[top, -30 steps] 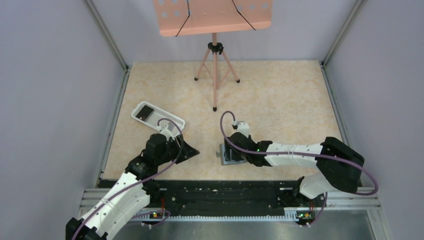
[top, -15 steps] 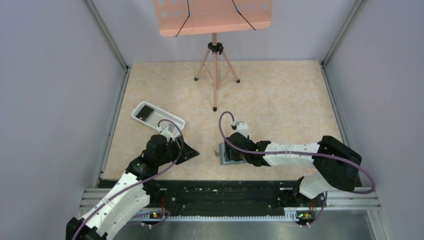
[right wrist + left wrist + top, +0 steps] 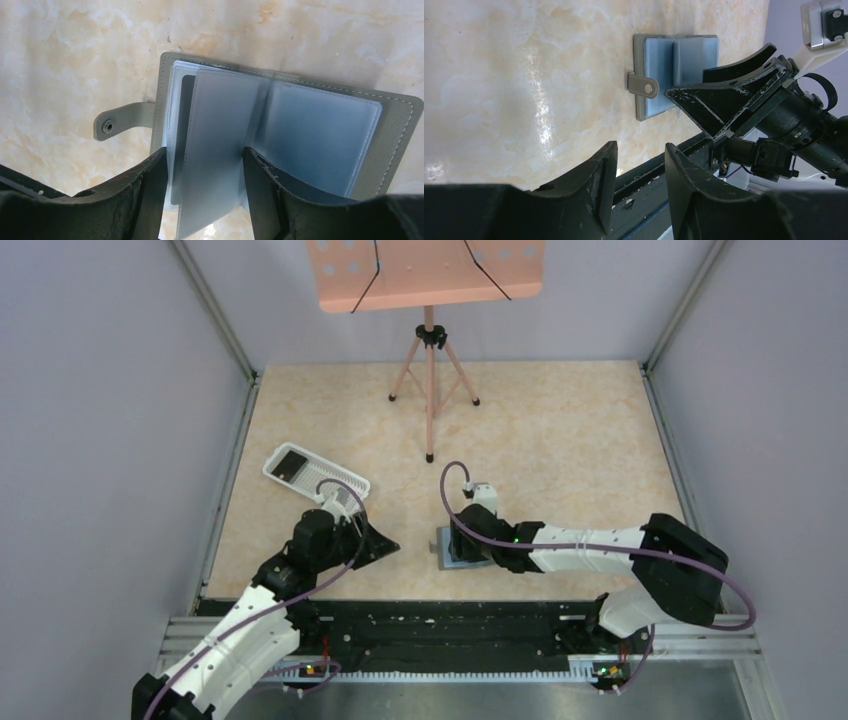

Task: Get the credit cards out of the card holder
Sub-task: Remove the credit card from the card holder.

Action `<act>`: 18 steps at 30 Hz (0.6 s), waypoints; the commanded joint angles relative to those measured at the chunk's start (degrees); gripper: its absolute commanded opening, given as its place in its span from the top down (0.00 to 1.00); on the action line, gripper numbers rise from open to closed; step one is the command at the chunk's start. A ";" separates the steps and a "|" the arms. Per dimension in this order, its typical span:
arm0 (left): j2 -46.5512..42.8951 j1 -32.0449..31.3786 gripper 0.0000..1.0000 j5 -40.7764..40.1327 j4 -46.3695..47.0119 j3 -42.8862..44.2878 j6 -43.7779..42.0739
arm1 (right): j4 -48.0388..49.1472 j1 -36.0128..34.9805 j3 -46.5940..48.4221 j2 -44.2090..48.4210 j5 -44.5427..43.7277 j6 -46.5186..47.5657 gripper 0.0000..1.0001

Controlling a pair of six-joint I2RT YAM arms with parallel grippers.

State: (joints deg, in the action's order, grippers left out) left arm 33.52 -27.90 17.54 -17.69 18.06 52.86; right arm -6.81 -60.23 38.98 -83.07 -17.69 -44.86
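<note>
The card holder (image 3: 452, 548) lies open on the table near the front edge, slate-grey outside and bluish-grey inside (image 3: 320, 135), with a snap tab (image 3: 122, 120) on its left. My right gripper (image 3: 204, 152) is open and straddles one raised plastic sleeve (image 3: 217, 145) of the holder. A dark strip (image 3: 187, 120) shows behind that sleeve; I cannot tell whether it is a card. No red card is in view. My left gripper (image 3: 640, 147) is open and empty, left of the holder (image 3: 659, 70) over the table near its front edge. The right gripper's fingers (image 3: 724, 100) also show in the left wrist view.
A white ribbed tray (image 3: 335, 485) stands at the left with a small dark rectangle (image 3: 291, 464) in it. A pink music stand's tripod (image 3: 430, 390) stands at the back middle under its board (image 3: 430, 275). The black rail (image 3: 440, 625) runs along the front edge.
The right gripper and the holder under it have shifted very slightly to the left. The left arm has not moved.
</note>
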 commanded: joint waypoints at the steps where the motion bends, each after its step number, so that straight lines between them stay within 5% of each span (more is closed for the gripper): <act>1: 0.83 -0.69 0.55 0.59 5.96 -0.60 0.89 | 2.05 -0.68 -0.77 2.68 0.54 -0.58 0.46; 18: 29.07 -9.67 0.58 -4.79 22.18 12.58 -1.55 | 5.93 -0.68 -3.83 4.00 2.27 1.06 0.52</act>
State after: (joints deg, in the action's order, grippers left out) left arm 57.69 -35.70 15.29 -3.73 25.85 52.40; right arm -3.66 -60.23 35.94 -80.71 -16.34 -44.86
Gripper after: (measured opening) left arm 0.426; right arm 0.481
